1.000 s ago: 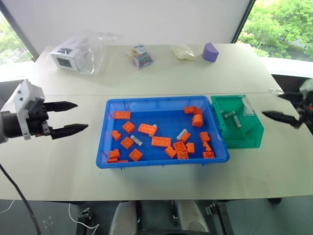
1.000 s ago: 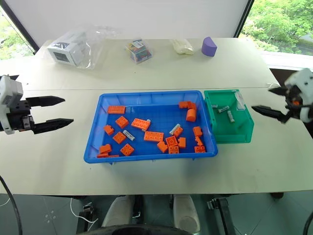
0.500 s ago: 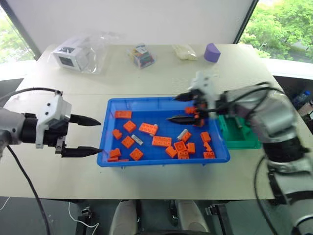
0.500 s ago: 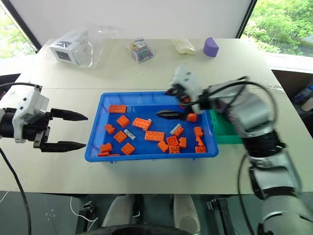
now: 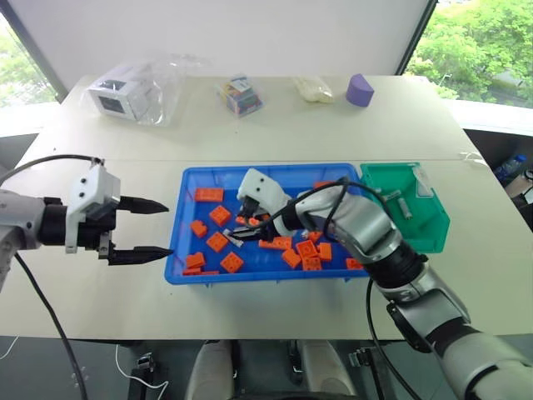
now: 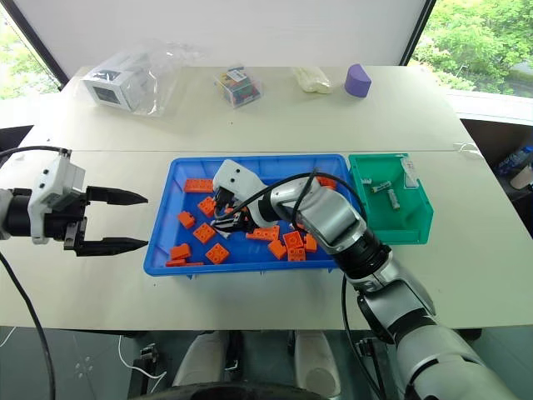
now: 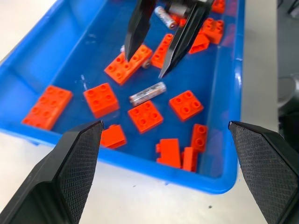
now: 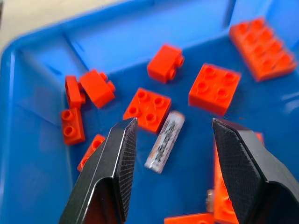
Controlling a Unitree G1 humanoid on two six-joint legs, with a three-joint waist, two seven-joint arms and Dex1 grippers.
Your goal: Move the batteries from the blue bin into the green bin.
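The blue bin point(image 5: 275, 169) holds orange bricks and a silver battery point(image 8: 165, 141), which lies flat among bricks in the bin's left half point(image 7: 147, 94). My right gripper point(image 5: 241, 230) hangs just above that battery, open, with one finger on each side and not touching it point(image 8: 172, 123). A second battery point(image 7: 163, 14) lies farther along the bin, behind the right fingers. The green bin point(image 5: 426, 235) touches the blue bin's right end and holds batteries point(image 5: 404, 207). My left gripper point(image 5: 168, 227) stands open and empty just outside the blue bin's left rim.
Several orange bricks point(image 5: 231, 263) lie scattered through the blue bin. At the back of the table are a boxed item in a clear bag point(image 5: 125, 93), a small clear box point(image 5: 240, 93), a white lump point(image 5: 312, 87) and a purple block point(image 5: 359, 88).
My right arm swept left from beside the green bin, across the blue bin, and dropped over the battery, its jaws narrowing. The left gripper drifted slightly towards the blue bin.
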